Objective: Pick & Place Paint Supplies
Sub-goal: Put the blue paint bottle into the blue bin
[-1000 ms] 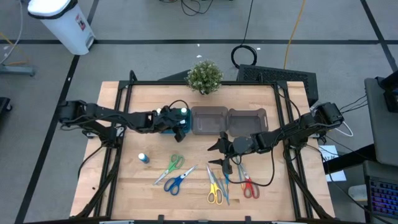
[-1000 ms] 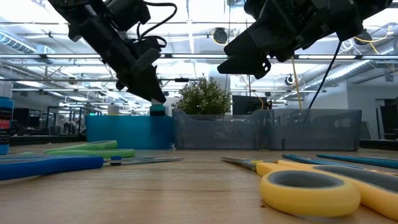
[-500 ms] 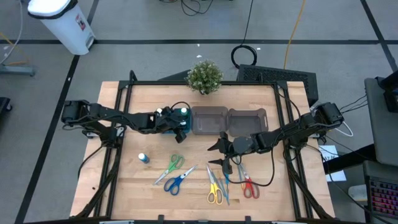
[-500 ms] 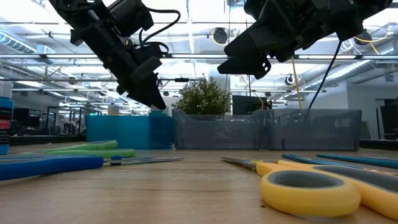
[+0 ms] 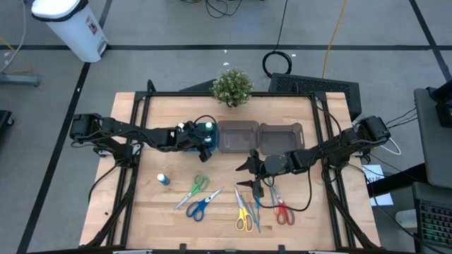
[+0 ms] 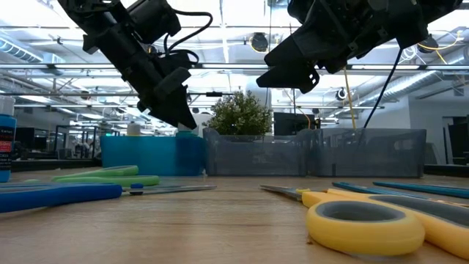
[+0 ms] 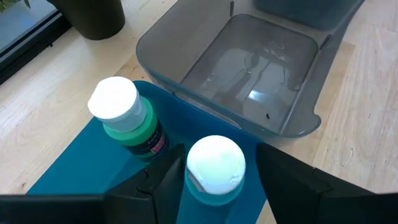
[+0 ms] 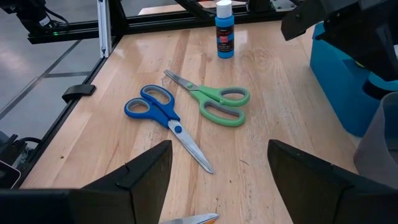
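Observation:
My left gripper point(image 7: 214, 186) is over the teal tray point(image 5: 192, 147) at the table's far middle, part open around a teal white-capped bottle point(image 7: 214, 167). A green white-capped bottle point(image 7: 122, 115) stands in the tray beside it. My right gripper point(image 5: 251, 174) hovers open above the table's middle, near the scissors, touching nothing. A blue bottle point(image 5: 163, 179) stands on the table to the left. Green scissors point(image 5: 198, 185), blue scissors point(image 5: 203, 204), yellow scissors point(image 5: 244, 216), red scissors point(image 5: 283, 212) and thin blue sticks point(image 5: 256, 210) lie flat near the near edge. My left gripper is part open around the teal bottle just below the white cap point(image 7: 214, 163), one finger point(image 7: 166, 180) on each side. The fingers come from above, slanting down into the tray. The bottle stands upright inside the tray; its bottom is hidden.
Two grey translucent bins point(image 5: 259, 137) stand side by side right of the tray. A small potted plant point(image 5: 232, 86) is at the far edge. Cables trail from both arms. Bare wood lies along the table's left and right sides.
My left gripper has moved slightly down and opened wider around the teal bottle. In the last half second it has kept still.

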